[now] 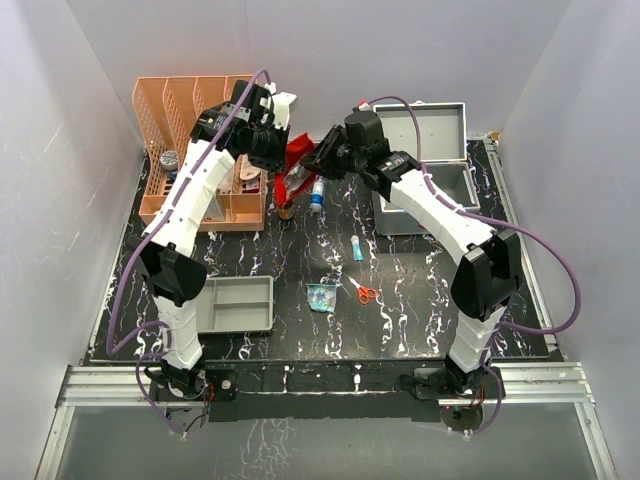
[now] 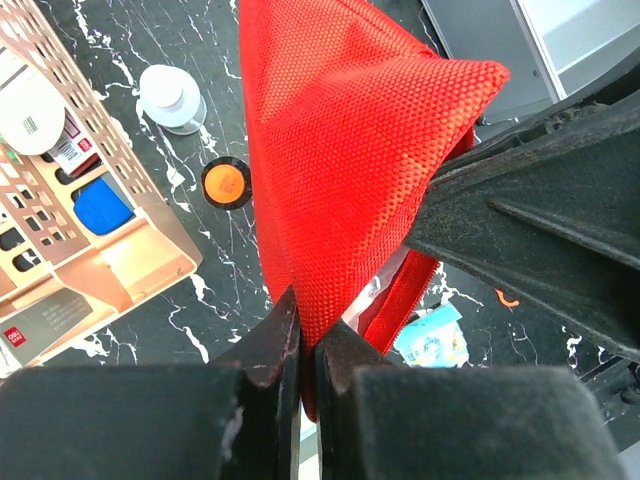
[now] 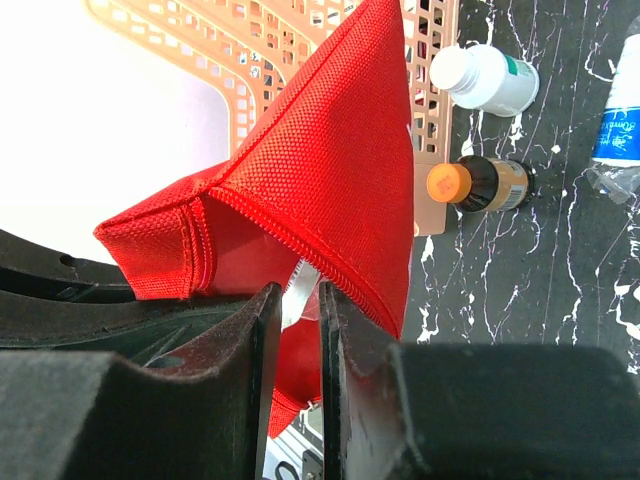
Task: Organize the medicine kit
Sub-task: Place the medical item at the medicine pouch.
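- Left gripper (image 2: 308,335) of mine clamps one red pouch (image 2: 340,150).
- Right gripper (image 3: 300,300): jaws barely apart at that pouch; whether it is holding, I cannot tell.
- One medicine kit (image 1: 430,125), lid open; one scissors (image 1: 364,292).

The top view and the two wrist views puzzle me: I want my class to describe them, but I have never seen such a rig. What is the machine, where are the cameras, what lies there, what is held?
These are two robot arms bolted at the near edge of a table. One camera looks down from above; one sits on each wrist, showing that arm's own fingers. On the table: an open metal case, an orange organiser, a grey tray, scissors, a white bottle, a brown bottle. The left hand is shut on a red pouch, held up between the arms. The right hand shows a narrow gap at the pouch's zip edge; whether it grips is unclear.
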